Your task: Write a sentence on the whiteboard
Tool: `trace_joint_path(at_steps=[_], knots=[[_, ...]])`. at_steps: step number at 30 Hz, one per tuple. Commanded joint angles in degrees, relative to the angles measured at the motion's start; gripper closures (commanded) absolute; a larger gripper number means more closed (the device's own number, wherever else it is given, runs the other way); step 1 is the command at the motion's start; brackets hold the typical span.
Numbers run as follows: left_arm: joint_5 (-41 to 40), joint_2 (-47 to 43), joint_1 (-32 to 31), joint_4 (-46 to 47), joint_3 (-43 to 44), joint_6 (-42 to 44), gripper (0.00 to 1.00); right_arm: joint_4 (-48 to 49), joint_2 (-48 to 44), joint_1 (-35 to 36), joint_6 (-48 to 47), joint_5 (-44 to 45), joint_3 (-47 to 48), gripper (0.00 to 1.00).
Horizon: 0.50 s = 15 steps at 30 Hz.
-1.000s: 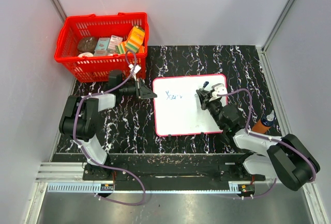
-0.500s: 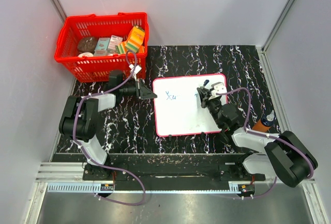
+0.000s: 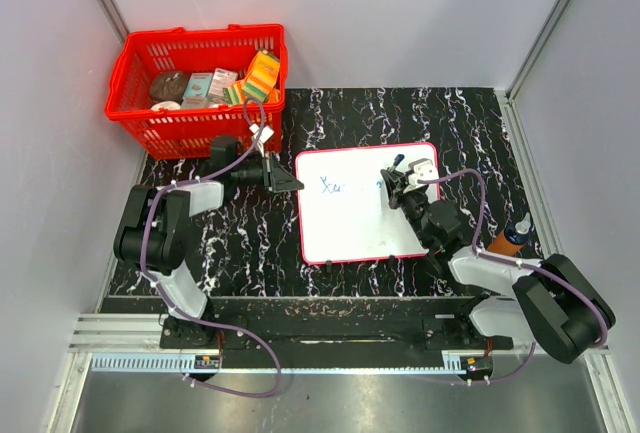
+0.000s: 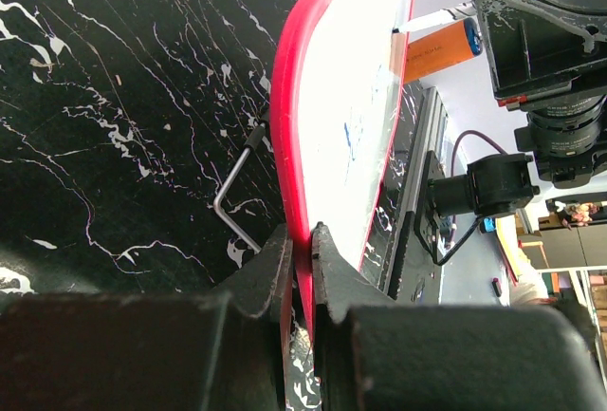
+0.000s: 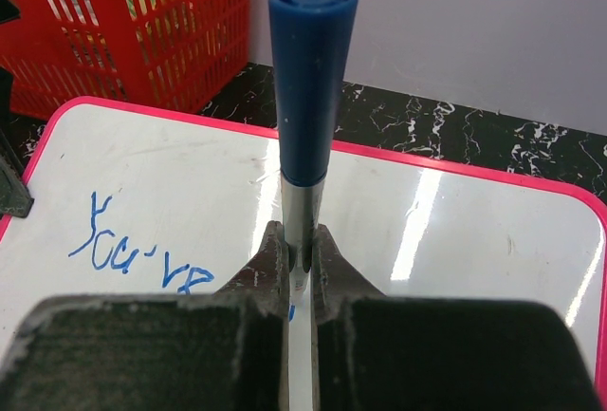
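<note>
Red plastic basket [image 3: 195, 83] stands off the whiteboard's [image 3: 365, 203] far left corner, and the labels on its packets are too small for you to read. Your left tool [image 4: 302, 240] is pinched shut on the whiteboard's left edge, with the thin red frame between its fingers. The board itself is a flat white rectangle with rounded corners, propped up at a slant on the black marbled desk [image 3: 240, 243]. On its left half you have the sentence [image 5: 123, 254] in thin blue strokes, roughly "You'v"; its end runs behind your right tool [image 5: 299, 250]. That tool stands over the board's middle, clamped on a marker [image 5: 311, 79] with a blue end. The print on its barrel is unreadable. An orange bottle [image 3: 508, 241] stands right of the board.
</note>
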Motion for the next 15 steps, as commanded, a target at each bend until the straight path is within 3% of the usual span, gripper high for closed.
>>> trace_joint_path(at_steps=[1,15], knots=[[-2.1,-1.7,-1.2,-0.3,1.1,5.3,1.0,-0.8,-2.0,0.4,0.6,-0.5,-0.1,1.0],[-2.5,-1.7,-1.2,-0.7,0.9,5.8,1.0,-4.8,-5.5,0.4,2.3,-2.6,-2.2,1.0]])
